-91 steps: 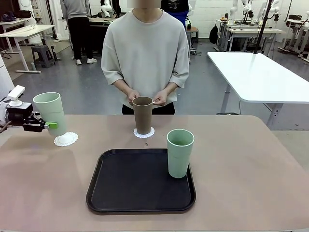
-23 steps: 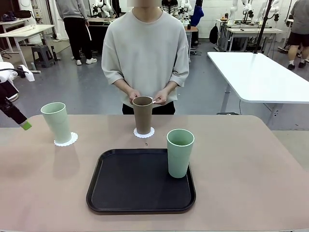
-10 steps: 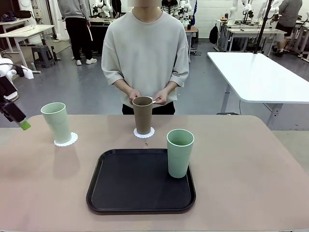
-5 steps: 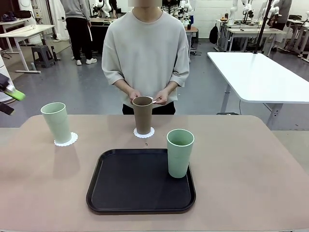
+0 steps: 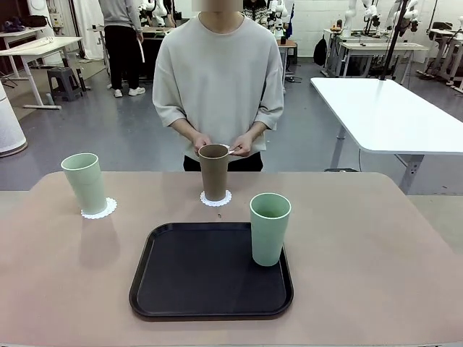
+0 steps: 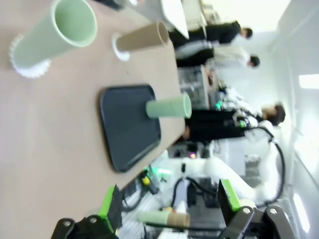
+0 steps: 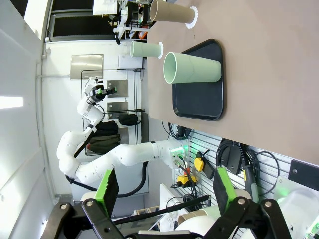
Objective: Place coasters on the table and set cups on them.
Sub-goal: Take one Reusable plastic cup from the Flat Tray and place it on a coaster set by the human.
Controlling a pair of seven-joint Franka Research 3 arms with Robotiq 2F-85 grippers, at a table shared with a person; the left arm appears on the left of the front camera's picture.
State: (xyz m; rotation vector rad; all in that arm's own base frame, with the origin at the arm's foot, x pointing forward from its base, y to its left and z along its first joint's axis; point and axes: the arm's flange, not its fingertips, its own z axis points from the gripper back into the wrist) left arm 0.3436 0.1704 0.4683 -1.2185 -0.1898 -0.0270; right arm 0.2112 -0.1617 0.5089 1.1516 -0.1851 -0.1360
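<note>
The left green cup [image 5: 85,183] now stands upright on its coaster [image 5: 101,210] near the table's [image 5: 362,253] far left corner; some seconds ago it hung tilted in the left gripper [image 6: 168,203] above that coaster, so this placement reads as done; the base sits toward the coaster's left, the lace showing mostly at the right. The left gripper has since let go and drawn back off the left edge of the front view; its wrist view shows the fingers spread wide with nothing between them, high above the table. The brown cup [image 5: 214,172] is unmoved on the middle coaster [image 5: 215,199], the person's hands [image 5: 217,144] resting at its rim with something small and white pinched there, too small to name. The second green cup [image 5: 269,228] stands where it was, on the black tray's [image 5: 181,289] right side, with no coaster beneath it; this is likely the last cup left to place. The right gripper [image 7: 162,191] hangs spread and empty, well off to the side.
</note>
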